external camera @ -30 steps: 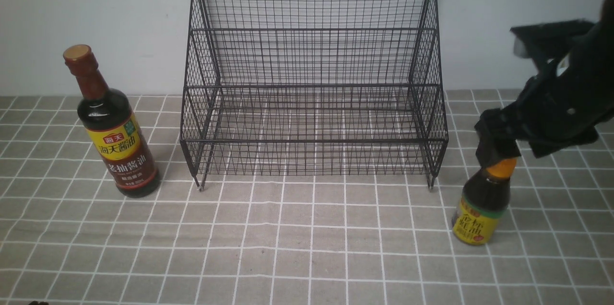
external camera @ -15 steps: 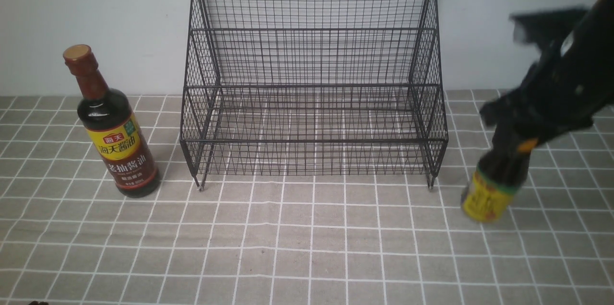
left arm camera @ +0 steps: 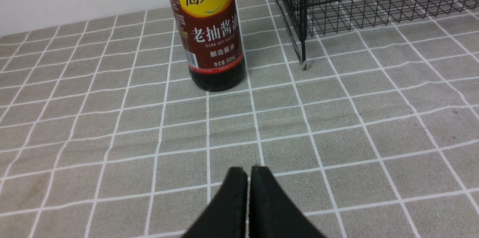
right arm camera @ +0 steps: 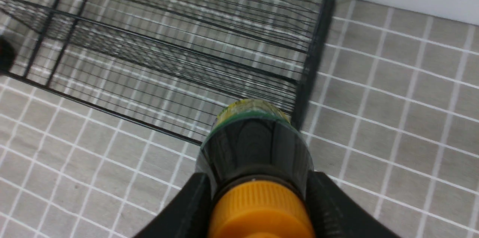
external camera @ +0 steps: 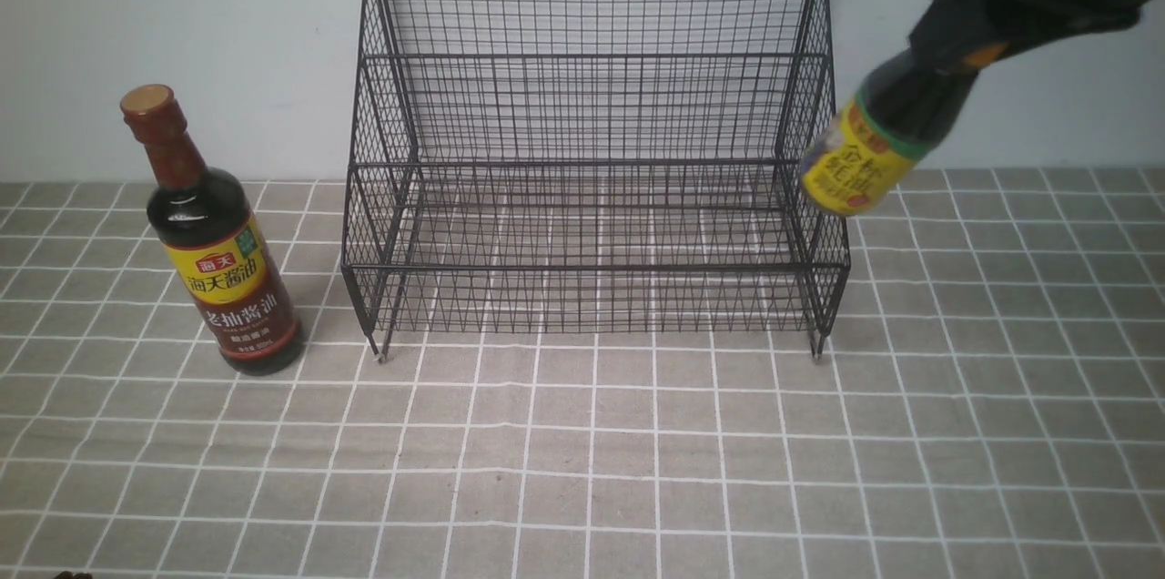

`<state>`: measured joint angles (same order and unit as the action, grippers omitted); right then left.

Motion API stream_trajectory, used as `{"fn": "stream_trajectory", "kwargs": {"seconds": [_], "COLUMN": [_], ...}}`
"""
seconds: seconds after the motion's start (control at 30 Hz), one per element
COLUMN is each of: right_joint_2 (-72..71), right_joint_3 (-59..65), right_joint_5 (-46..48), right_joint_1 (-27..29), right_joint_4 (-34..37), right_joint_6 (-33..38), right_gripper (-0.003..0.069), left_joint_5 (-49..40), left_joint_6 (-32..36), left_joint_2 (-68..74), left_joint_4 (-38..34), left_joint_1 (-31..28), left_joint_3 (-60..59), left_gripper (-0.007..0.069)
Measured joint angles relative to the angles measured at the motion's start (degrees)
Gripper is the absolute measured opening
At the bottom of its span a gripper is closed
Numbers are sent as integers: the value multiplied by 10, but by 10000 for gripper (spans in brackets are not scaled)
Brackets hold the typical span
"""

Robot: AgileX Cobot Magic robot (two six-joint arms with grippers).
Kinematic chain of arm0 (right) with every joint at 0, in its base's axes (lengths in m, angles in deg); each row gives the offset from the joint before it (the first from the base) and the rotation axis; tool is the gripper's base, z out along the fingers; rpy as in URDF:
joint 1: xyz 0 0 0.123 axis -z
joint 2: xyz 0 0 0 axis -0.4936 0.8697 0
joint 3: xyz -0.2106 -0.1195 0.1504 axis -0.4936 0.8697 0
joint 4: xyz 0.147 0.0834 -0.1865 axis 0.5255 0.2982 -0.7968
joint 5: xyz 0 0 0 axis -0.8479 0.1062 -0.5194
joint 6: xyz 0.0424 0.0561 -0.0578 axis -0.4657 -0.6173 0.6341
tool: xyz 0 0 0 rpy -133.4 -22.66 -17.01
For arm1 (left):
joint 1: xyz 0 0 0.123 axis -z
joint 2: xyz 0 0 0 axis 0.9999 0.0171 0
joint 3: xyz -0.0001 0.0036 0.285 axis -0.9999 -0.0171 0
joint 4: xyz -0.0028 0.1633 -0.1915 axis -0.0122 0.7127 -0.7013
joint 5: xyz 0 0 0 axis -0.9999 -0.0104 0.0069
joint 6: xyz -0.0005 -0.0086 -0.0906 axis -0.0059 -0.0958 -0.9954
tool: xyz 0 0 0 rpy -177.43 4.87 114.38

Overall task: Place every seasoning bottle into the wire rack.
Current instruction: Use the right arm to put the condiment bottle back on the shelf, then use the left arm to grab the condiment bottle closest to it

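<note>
The black wire rack stands at the back middle against the wall. The tall bottle with the brown-red cap stands upright on the cloth left of the rack; it also shows in the left wrist view. My right gripper is shut on the neck of the short bottle, with yellow label and orange cap, and holds it tilted in the air beside the rack's right upper side. In the right wrist view the short bottle hangs above the rack's right front corner. My left gripper is shut and empty, low over the cloth in front of the tall bottle.
A grey checked tablecloth covers the table. A white wall rises right behind the rack.
My right gripper has lifted the short bottle off the cloth at the front right and carried it up and leftward, level with the rack's upper tier. The tall bottle and rack have not moved.
</note>
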<state>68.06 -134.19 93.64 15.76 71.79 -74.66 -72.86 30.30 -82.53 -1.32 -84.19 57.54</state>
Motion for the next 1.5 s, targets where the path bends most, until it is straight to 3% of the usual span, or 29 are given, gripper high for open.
{"fn": "stream_trajectory", "kwargs": {"seconds": [0.53, 0.9, 1.03, 1.33, 1.5], "right_joint_2": [119, 172, 175, 159, 101], "right_joint_3": [-6, -8, -10, -83, -124], "right_joint_5": [-47, -74, -80, -18, -12], "right_joint_1": [-4, -74, -81, -86, -86], "right_joint_4": [15, -92, -99, -103, -112], "right_joint_6": [55, 31, 25, -14, -30], "right_gripper": [298, 298, 300, 489, 483], "left_joint_5": [0, 0, 0, 0, 0], "left_joint_6": [0, 0, 0, 0, 0], "left_joint_2": [0, 0, 0, 0, 0], "left_joint_4": [0, 0, 0, 0, 0], "left_joint_1": [0, 0, 0, 0, 0], "left_joint_3": [0, 0, 0, 0, 0], "left_gripper": [-7, -7, -7, -7, -7]}}
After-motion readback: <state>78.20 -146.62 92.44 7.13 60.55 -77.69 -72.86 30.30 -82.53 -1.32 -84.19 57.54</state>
